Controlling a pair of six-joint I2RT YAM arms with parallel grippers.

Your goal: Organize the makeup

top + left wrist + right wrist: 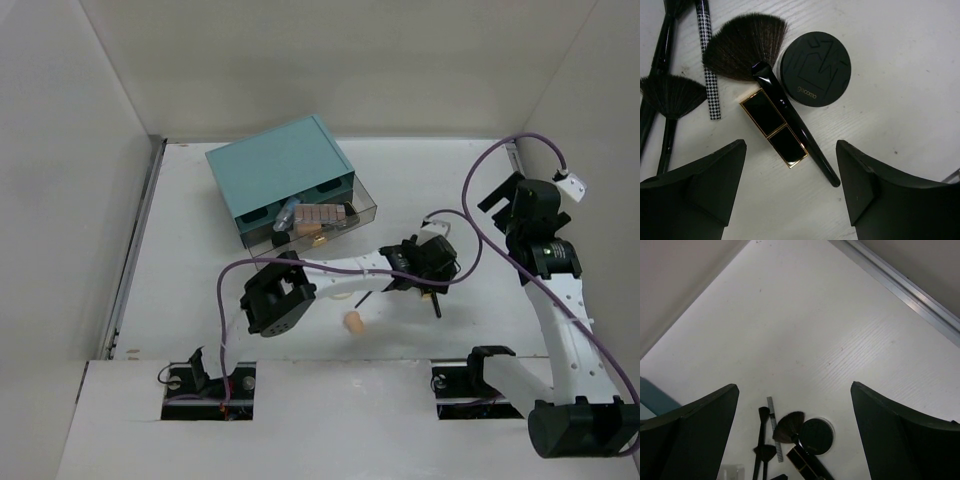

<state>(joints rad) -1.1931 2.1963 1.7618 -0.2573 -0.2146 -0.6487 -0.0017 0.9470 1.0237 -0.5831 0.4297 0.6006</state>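
Black gloss fills the left wrist view: a round compact (814, 68) with an embossed lid and small gold lettering lies flat on the white table (910, 110). Just beside it, a slim black case (773, 127) edged in gold lies at a slant. A fan brush (747, 47) spreads its dark bristles next to the compact, and its shiny handle runs along the side of the case, touching or very nearly. Further left are a second fan brush (670, 95) and a houndstooth-patterned stick (710, 75).

The left gripper (791, 145) hovers right over the case, fingers (700, 190) spread wide with nothing between them. Over to the right gripper (794, 387): its jaws are wide apart too, and empty. It looks down from higher up at the same cluster, right of the table's centre.

From above, a peach sponge (353, 321) sits alone near the front edge, apart from the rest. The teal box (275, 170) stands at the back, its clear drawer (365, 208) pulled out with a few pinkish-tan pieces inside.
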